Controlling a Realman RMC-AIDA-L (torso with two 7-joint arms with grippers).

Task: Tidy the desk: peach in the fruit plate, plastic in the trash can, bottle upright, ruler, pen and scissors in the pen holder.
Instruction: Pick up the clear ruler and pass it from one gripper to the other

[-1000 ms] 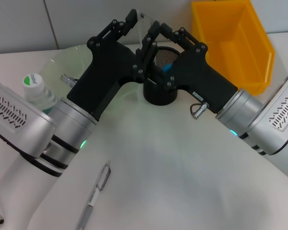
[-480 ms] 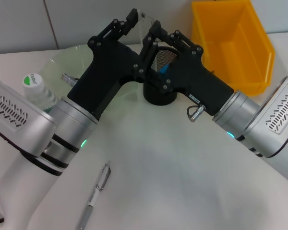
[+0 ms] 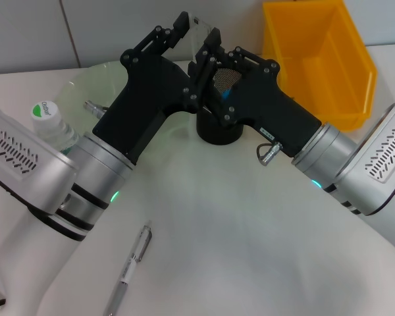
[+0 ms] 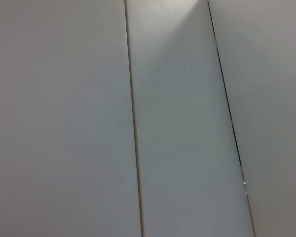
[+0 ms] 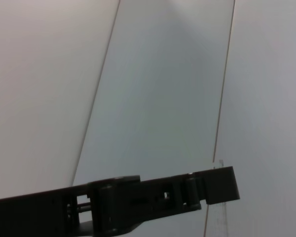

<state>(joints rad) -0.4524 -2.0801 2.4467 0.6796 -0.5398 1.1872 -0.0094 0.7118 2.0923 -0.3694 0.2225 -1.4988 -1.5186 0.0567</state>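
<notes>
Both arms reach toward the far middle of the bench (image 3: 250, 250), meeting above the black mesh pen holder (image 3: 218, 128). The left gripper (image 3: 184, 29) points up and away, its fingers clamped on a clear plastic ruler (image 3: 201, 27) whose edge shows just right of the fingertips, above the holder. The right gripper (image 3: 209, 47) comes in from the right and sits just beside the left one, its fingers on either side of the lower part of the ruler; whether they press it cannot be told. A small blue item (image 3: 228, 94) shows in the pen holder's mouth, mostly hidden behind the right gripper.

A pale green glass fruit plate (image 3: 85, 89) lies at the far left, partly under the left arm. The bottle (image 3: 51, 122) with its white and green cap stands upright at the left edge, beside the left arm. The silver pen (image 3: 133, 262) lies on the near bench, well apart from the holder. The yellow trash can (image 3: 326, 56) stands at the far right.

The left wrist view shows only grey wall panels. The right wrist view shows the same wall with a black finger (image 5: 138, 200) of the left gripper crossing it.
</notes>
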